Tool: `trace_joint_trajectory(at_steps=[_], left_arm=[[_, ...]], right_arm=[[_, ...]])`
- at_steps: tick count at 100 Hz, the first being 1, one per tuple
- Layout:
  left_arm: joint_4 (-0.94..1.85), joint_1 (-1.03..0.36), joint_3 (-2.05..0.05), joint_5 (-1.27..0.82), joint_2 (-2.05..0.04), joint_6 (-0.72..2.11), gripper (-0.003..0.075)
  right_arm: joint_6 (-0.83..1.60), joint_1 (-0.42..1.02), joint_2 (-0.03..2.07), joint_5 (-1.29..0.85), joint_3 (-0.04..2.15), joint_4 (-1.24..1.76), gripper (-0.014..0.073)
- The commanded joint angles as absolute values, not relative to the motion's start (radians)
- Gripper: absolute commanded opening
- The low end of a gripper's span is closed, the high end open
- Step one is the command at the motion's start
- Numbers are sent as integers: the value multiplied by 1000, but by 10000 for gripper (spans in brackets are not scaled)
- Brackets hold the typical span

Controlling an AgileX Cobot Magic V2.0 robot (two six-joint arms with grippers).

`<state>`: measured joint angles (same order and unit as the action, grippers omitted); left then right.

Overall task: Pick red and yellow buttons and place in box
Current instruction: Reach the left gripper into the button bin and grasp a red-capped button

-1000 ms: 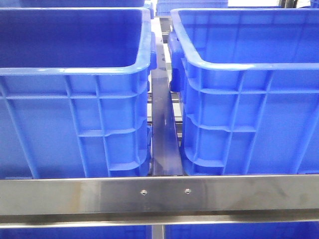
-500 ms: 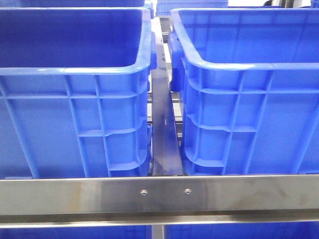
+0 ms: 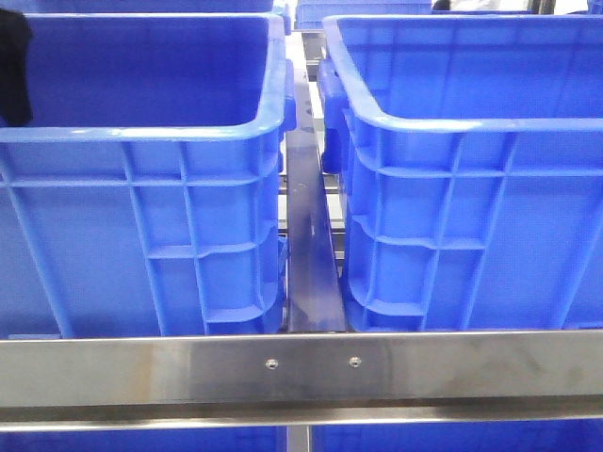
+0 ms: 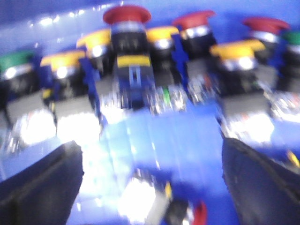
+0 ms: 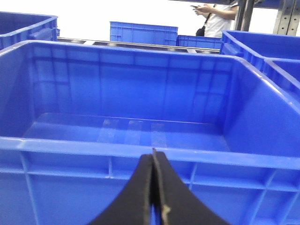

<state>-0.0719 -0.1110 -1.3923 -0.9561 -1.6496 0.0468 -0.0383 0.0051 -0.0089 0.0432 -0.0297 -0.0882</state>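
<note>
Two blue bins (image 3: pixel 141 169) fill the front view as before; a dark arm part (image 3: pixel 13 66) has newly appeared at the left bin's far edge. Left pincer (image 4: pixel 150 187) spread above blurred red buttons (image 4: pixel 126 14) and yellow buttons (image 4: pixel 236 49). Right pincer (image 5: pixel 153 197) pressed together before an empty box (image 5: pixel 140 154).

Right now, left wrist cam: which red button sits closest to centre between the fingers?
The red button on the yellow-banded block, flanked by yellow buttons; the other two reds lie further toward one finger.
</note>
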Motion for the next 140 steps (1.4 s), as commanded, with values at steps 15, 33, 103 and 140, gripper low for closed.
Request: trace_joint_trajectory(at_steps=[15,33,103,140], left_arm=[[-95,-115,-1505,-930,-1736,40,566],[-95,-115,-1530,-892,-1802,40,566],[-126,-115,-1530,-857,-1808,38,150],[28,-117,-1470,-819,-1585,119,149]], right_arm=[[-39,-1,-34,117,-12,-90,-69],[-39,-1,-34,117,-12,-90,-69],[-39,-1,-34,117,-12,-90,-69],[-39,-1,-34,117,-12,-90,-69]])
